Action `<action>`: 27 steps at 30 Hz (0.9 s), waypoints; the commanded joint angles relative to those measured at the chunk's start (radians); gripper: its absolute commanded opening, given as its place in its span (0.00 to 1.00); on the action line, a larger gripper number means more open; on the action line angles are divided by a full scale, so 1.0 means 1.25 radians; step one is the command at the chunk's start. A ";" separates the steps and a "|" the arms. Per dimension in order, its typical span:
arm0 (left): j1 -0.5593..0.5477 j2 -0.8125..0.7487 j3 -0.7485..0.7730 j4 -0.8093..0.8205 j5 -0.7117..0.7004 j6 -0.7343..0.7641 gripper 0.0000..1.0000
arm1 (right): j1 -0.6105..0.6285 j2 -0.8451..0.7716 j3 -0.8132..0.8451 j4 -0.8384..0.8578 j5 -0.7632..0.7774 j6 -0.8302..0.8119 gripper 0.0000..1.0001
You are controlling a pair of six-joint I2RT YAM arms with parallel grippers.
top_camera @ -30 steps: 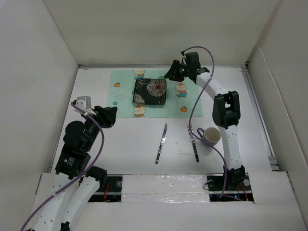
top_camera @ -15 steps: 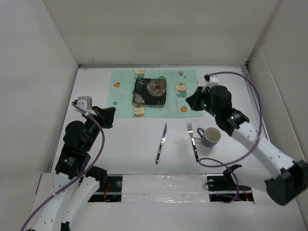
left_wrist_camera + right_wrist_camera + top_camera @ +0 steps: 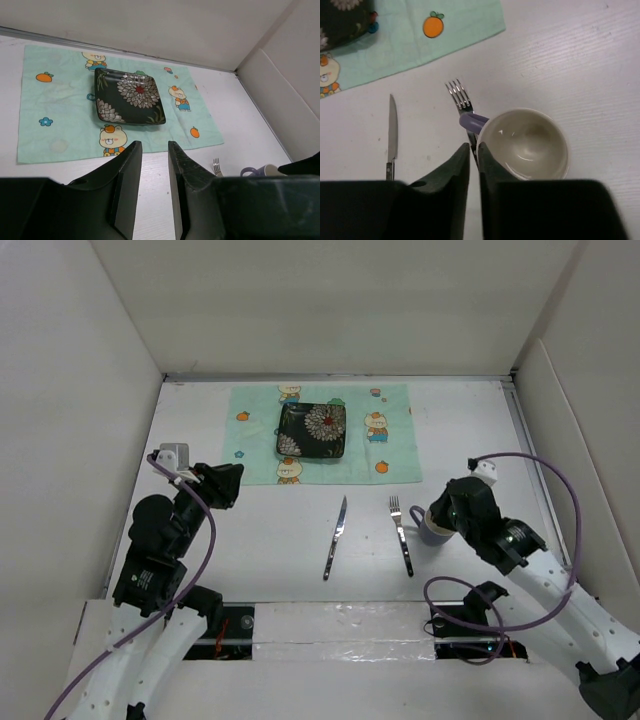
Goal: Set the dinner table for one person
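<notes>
right gripper (image 3: pixel 474 150) pinched almost closed, empty, just over the mug (image 3: pixel 525 144) | left gripper (image 3: pixel 154 147) narrow, empty, near-left | plate (image 3: pixel 129 96) on mat (image 3: pixel 55 115), far-centre of dinner table (image 3: pixel 280 540) | knife (image 3: pixel 391 132), fork (image 3: pixel 458 94) nearer, off the mat | roughly half set I'd say, cutlery and mug left to place

Bright even light, soft shadows on dinner table (image 3: pixel 270 530).

No writing, number, brand or sign is showing readably on the large white matte tabletop (image 3: pixel 270 530) or on anything lying on it. The mint-green cartoon-print cloth mat (image 3: pixel 400 445) by the far edge is carrying only pictures, such as bears, oranges and a blue flower, and the dark square flower-patterned plate (image 3: pixel 312 430) only blossoms.
</notes>
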 commanded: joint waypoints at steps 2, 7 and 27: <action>0.002 -0.018 -0.002 0.026 0.006 0.006 0.25 | 0.007 0.077 0.004 -0.018 0.045 0.013 0.34; 0.002 -0.017 0.000 0.030 0.012 0.006 0.25 | 0.000 0.120 0.005 0.019 0.041 -0.019 0.50; 0.002 0.000 0.001 0.030 0.023 0.008 0.26 | -0.109 0.265 -0.008 0.147 0.016 -0.053 0.25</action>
